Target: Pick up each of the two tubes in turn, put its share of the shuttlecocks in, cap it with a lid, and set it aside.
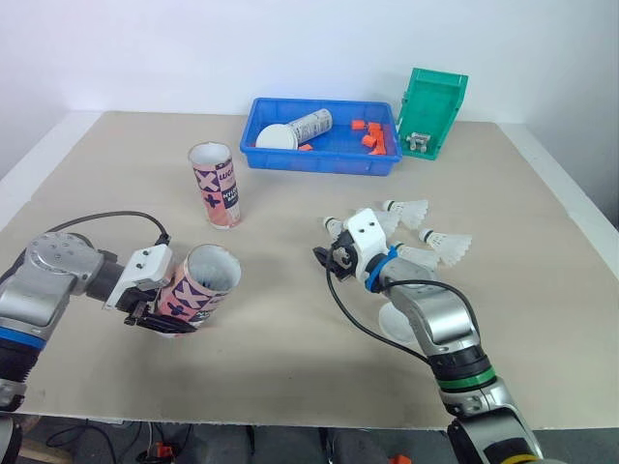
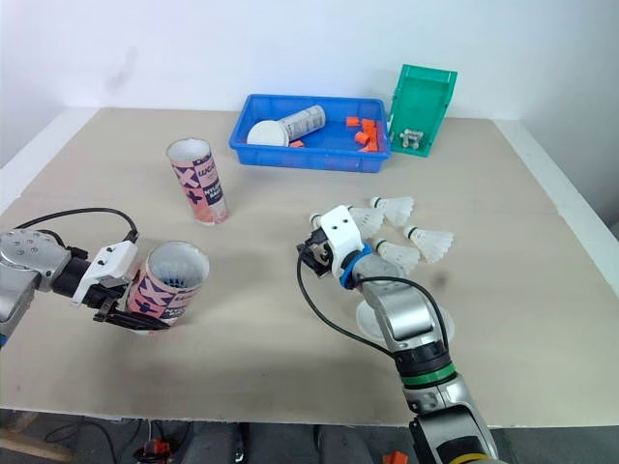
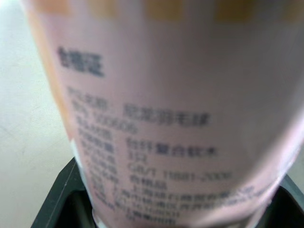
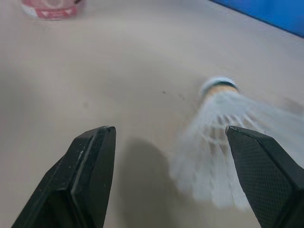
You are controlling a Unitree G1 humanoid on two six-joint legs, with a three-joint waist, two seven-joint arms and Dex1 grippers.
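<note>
Holding the tube tilted, our left gripper pinches its base, mouth toward 2 o'clock; we judge this eases loading. Right gripper, jaws spread, hovers over a shuttlecock.

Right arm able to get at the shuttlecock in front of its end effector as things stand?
Likely yes: right end effector is open, the shuttlecock lies on the table just ahead of it, nothing between them.

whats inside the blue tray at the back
The blue tray holds a lying tube, a white disc, likely a lid, and a few small orange pieces. Its near wall hides a strip of its floor; the tube's inside cannot be seen.
</note>
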